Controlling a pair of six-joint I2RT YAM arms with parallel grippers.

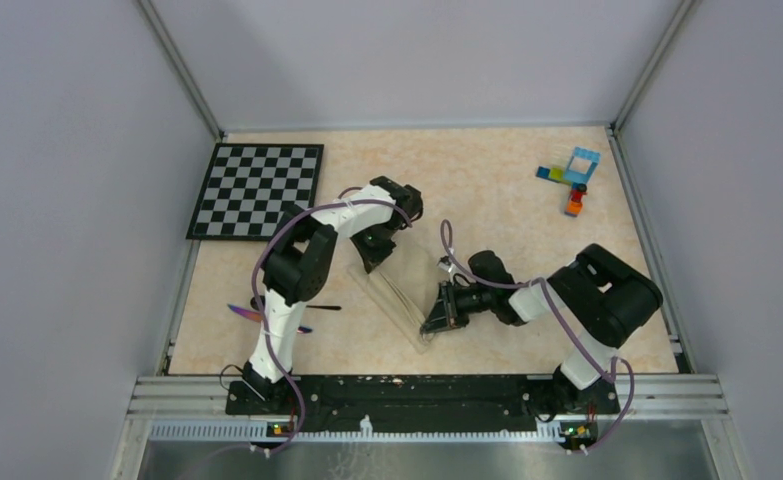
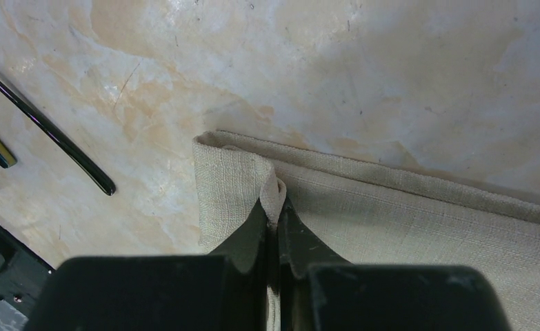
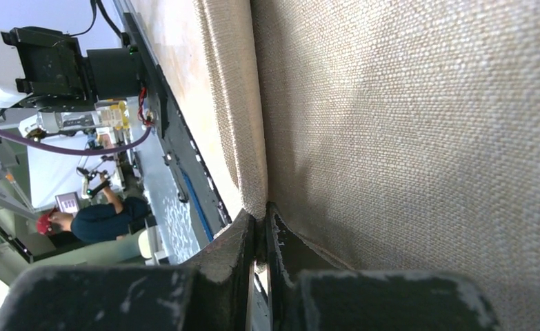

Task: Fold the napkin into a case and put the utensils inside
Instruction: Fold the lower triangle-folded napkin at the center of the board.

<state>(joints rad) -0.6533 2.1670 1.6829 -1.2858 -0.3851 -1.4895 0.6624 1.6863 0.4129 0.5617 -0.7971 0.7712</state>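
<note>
— Where is the napkin (image 1: 399,298) lying?

— It is stretching across the middle of the table (image 1: 507,200) as a long folded strip, running diagonally between the two arms. Its far end is sitting at the left fingers (image 1: 372,262) and its near end at the right fingers (image 1: 432,322).

— What are the left fingers doing?

— In the left wrist view the left fingers (image 2: 263,221) are pressing together on a corner of the napkin (image 2: 405,227). The cloth is curling up into a small fold right at their tips, and the rest is spreading away to the right, flat on the table.

— And the right ones?

— The right fingers (image 3: 247,238) are pinching shut on the napkin's (image 3: 405,138) folded edge, with the cloth filling most of that view beyond their tips.

— Are the utensils (image 1: 287,309) touching the cloth?

— No. They are lying apart from it, on the table beside the left arm. Two dark handles (image 2: 46,131) are showing at the left of the left wrist view.

— Anything else?

— A board (image 1: 257,190) is sitting at the far left corner and some bricks (image 1: 575,178) at the far right.
</note>
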